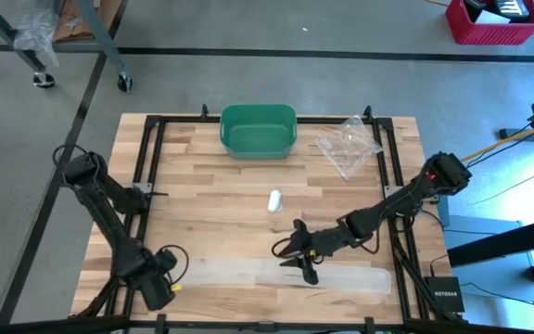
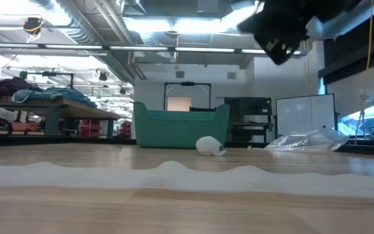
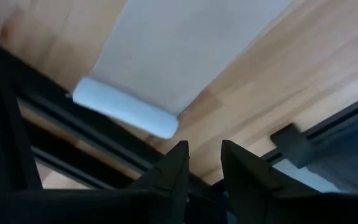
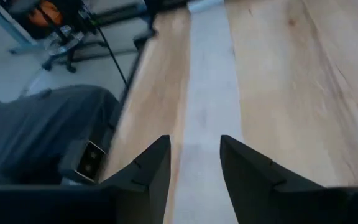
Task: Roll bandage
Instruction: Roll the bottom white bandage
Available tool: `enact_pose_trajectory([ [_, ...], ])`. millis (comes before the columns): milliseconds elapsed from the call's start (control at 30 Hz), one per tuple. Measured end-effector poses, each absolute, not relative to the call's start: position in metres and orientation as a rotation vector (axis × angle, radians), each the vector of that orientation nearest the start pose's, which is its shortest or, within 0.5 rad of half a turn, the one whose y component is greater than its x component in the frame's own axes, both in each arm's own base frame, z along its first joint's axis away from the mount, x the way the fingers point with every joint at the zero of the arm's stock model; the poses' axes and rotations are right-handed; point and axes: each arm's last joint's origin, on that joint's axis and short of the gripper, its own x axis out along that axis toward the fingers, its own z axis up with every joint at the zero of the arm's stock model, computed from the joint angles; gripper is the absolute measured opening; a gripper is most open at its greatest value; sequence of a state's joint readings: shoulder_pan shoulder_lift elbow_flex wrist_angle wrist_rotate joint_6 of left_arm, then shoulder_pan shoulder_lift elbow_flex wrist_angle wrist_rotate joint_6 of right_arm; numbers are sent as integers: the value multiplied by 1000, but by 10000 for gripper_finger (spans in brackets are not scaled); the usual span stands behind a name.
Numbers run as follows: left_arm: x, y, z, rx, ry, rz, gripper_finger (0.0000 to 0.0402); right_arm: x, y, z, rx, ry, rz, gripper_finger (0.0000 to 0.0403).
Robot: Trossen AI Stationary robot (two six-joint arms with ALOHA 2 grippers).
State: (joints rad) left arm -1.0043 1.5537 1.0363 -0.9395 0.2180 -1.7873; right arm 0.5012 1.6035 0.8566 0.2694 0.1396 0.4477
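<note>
A long white bandage (image 1: 286, 275) lies flat along the table's near edge, slightly wavy in the low view (image 2: 174, 174). Its left end is wound into a small roll (image 3: 126, 112) that rests on the wood beside the black frame rail. My left gripper (image 1: 167, 278) hangs over that end, pointing steeply down, open (image 3: 204, 163), with the roll just beyond its fingertips and untouched. My right gripper (image 1: 292, 259) hovers over the strip's middle, slanting down toward the left, open (image 4: 194, 163), the strip (image 4: 207, 124) running on below and past the fingers.
A small white bandage roll (image 1: 273, 199) lies mid-table (image 2: 208, 145). A green bin (image 1: 259, 130) stands at the far edge, with a clear plastic bag (image 1: 349, 146) to its right. Black frame rails (image 1: 146, 176) run along the table's sides.
</note>
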Motion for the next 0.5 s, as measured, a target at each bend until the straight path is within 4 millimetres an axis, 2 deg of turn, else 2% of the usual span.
enact_pose_trajectory([
  [167, 128, -239, 198, -749, 1680, 561, 103, 288, 175, 205, 274, 451, 226, 142],
  [500, 112, -237, 184, -743, 1625, 702, 189, 274, 199, 212, 287, 354, 167, 142],
])
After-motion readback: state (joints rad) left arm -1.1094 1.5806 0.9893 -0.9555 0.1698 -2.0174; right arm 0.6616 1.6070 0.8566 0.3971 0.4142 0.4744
